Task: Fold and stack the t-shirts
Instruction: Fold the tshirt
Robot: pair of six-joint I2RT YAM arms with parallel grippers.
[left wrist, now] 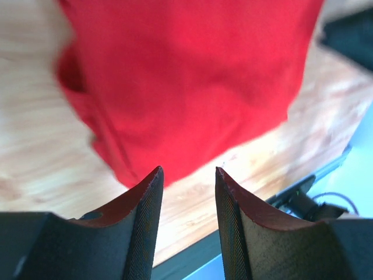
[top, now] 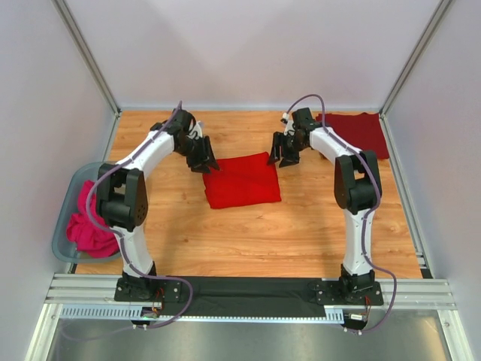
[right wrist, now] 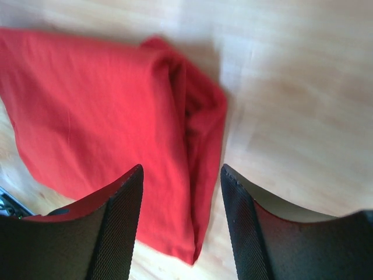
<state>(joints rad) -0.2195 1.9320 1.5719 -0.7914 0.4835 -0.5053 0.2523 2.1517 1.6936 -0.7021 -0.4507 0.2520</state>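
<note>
Black ridged fingers (left wrist: 143,227) of the left end effector (left wrist: 187,170) fill the bottom of the left wrist view. They stand apart with nothing between them, so the jaws are open. Just past their tips lies the bright red soft-cloth t-shirt (left wrist: 186,76), folded. Its nearest corner sits right by one fingertip, though whether they touch cannot be told.

The right end effector (right wrist: 182,167) is likewise open and grips nothing. The bright red t-shirt (right wrist: 99,116) lies flat beneath it, and a doubled-over side edge of the cloth runs through the gap between the parted fingers (right wrist: 119,227).

From above, the bright red t-shirt (top: 242,180) is a rough rectangle in the middle of the light wooden worktop (top: 263,233). The left end effector (top: 201,162) is at its far left corner and the right end effector (top: 285,158) at its far right corner.

A darker maroon cloth t-shirt (top: 361,129) lies spread in the far right corner of the worktop, behind the right arm and well apart from the folded one. At the left edge, a translucent blue-grey plastic bin (top: 64,218) holds a crumpled pink cloth (top: 90,229).
</note>
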